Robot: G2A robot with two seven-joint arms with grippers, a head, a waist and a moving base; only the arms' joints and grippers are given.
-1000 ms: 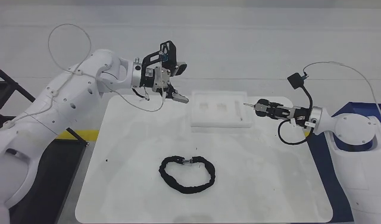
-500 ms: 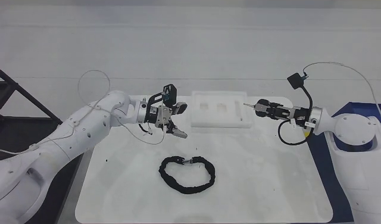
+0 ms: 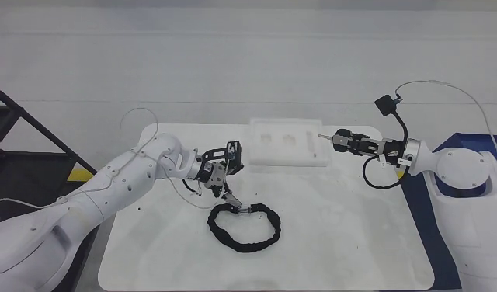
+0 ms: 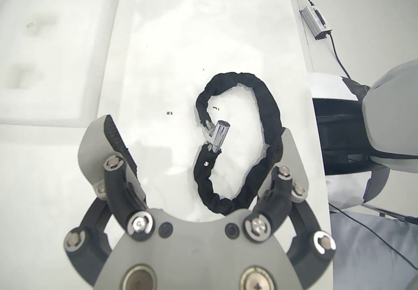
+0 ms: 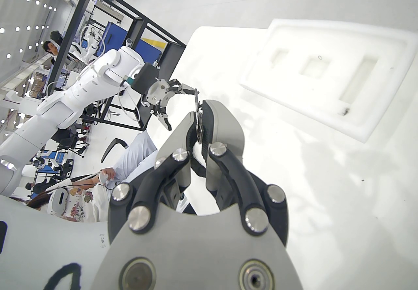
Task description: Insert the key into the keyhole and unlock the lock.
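left end effector (image 4: 197,129) released over lock (image 4: 218,134) (mid-table), right end effector (image 5: 200,112) clenching key (image 5: 197,99) by tray (image 3: 268,159)

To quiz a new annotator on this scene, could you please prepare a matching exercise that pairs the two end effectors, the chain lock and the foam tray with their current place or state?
Things:
1. left end effector
2. right end effector
3. chain lock
4. foam tray

Places or states:
A. lying in a loop on the table
B. shut on the key
C. white, with recesses, at the table's far edge
D. open, near the lock's metal cylinder

Pairs: 1-D; 2-B; 3-A; 4-C.
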